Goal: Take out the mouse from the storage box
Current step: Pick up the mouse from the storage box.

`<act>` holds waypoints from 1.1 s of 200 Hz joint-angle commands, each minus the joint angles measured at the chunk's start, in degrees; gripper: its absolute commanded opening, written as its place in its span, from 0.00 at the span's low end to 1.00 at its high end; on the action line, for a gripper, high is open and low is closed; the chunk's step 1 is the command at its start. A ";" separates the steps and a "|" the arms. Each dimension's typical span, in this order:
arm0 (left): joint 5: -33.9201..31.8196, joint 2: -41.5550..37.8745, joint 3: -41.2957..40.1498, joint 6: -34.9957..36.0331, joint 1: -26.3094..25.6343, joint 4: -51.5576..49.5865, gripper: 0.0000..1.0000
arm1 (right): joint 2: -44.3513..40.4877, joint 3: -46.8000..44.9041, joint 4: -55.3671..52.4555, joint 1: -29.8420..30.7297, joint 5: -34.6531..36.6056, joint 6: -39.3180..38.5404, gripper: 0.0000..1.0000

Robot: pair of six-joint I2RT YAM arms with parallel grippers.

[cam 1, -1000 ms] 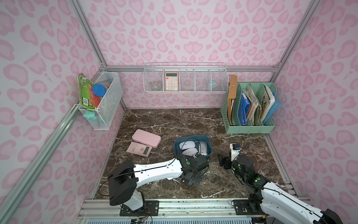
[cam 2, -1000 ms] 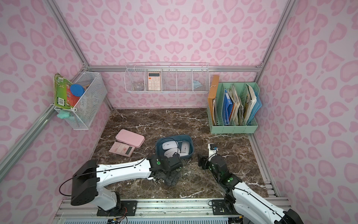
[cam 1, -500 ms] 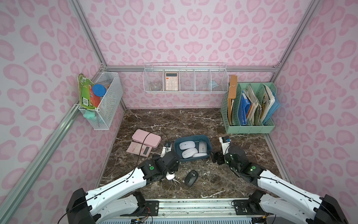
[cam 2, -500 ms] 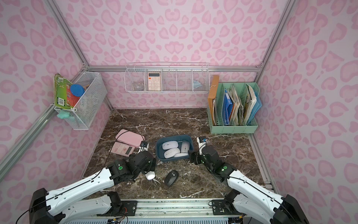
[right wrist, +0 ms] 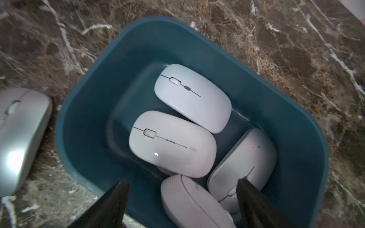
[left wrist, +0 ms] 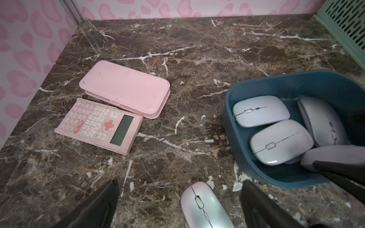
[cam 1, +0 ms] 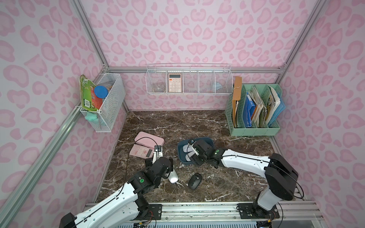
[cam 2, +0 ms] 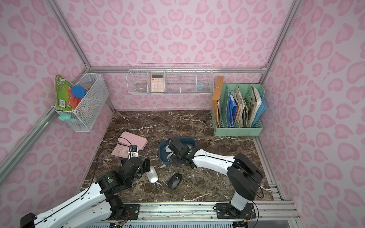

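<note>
On the brown marble table (cam 1: 177,122), near the middle, sits the storage box (right wrist: 94,118), a dark blue tub with rounded corners. The right wrist view shows four pale mice inside it. A slim white mouse (right wrist: 192,96) touches a second white mouse (right wrist: 171,144), a grey-white mouse (right wrist: 245,161) lies by the wall, and a ribbed mouse (right wrist: 189,203) is cut off at the frame's edge. The right gripper (right wrist: 182,182) hangs over the box with its jaws wide apart and nothing clamped. The ribbed mouse lies below the gap, and whether a finger touches any mouse I cannot tell. Two mice lie outside the box on the table, near each other: a silver mouse (cam 1: 173,177) and, on its right in both top views, a black mouse (cam 1: 195,181). The left gripper (left wrist: 179,187) is also spread wide. The silver mouse lies flat on the table between its fingers, and neither finger touches it. Left of the box, a flat pink case (left wrist: 126,88) rests against a pink calculator (left wrist: 100,124).
</note>
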 commanded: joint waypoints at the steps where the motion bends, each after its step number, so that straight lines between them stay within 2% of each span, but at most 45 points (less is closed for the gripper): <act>1: 0.50 -2.06 -0.79 -1.13 0.12 1.11 0.99 | 4.93 4.73 -4.42 -0.23 4.77 -4.38 0.89; 39: 2.51 -4.29 -1.39 -1.04 0.21 1.26 0.99 | 11.06 12.85 -7.17 -1.98 0.58 -6.51 0.89; 116: 2.86 -5.47 -0.86 -1.39 0.21 -0.05 0.99 | 20.20 25.31 -13.82 -2.94 -1.04 -6.47 0.91; 137: 2.89 -6.13 -1.05 -1.39 0.21 -0.20 0.99 | 21.37 25.99 -13.86 -3.53 -1.40 -6.77 0.99; 220: 2.57 -4.71 -0.92 -1.22 0.21 0.20 0.99 | 23.79 24.99 -11.15 -4.74 0.70 -9.99 0.99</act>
